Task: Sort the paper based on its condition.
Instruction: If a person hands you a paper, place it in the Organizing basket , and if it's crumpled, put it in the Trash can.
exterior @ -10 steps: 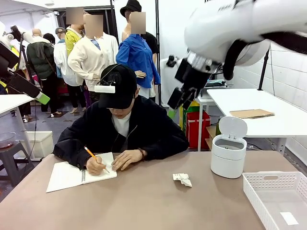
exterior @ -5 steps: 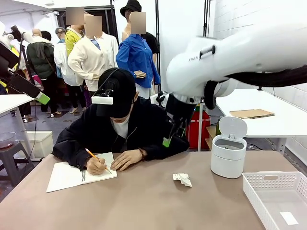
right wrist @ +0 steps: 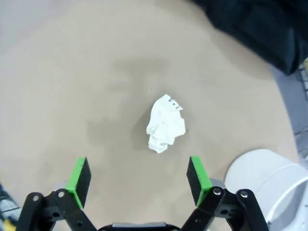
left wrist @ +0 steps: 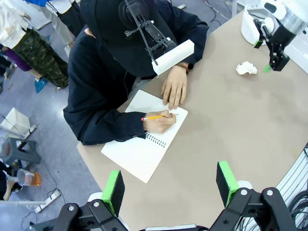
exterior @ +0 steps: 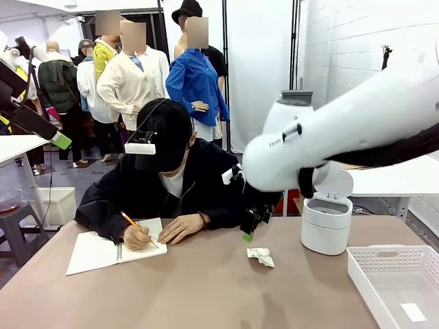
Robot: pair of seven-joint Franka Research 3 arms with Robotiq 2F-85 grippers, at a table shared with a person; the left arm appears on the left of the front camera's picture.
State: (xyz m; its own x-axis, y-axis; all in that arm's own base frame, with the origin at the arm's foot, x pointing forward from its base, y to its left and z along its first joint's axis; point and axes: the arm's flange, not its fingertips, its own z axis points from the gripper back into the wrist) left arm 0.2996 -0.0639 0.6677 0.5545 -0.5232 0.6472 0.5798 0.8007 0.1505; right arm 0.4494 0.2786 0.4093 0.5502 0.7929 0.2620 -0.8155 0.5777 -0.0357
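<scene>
Front view faces the person (exterior: 171,185) across the table (exterior: 206,295); left wrist looks down from high, right wrist from near — all share the crumpled paper (exterior: 260,256).

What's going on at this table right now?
The right gripper, open, hangs above the crumpled paper on the table, not touching it. The left gripper, also open, is high over the table. Across it, a person's hand writes in a notebook with a pencil. A white bin and white basket stand nearby.
</scene>
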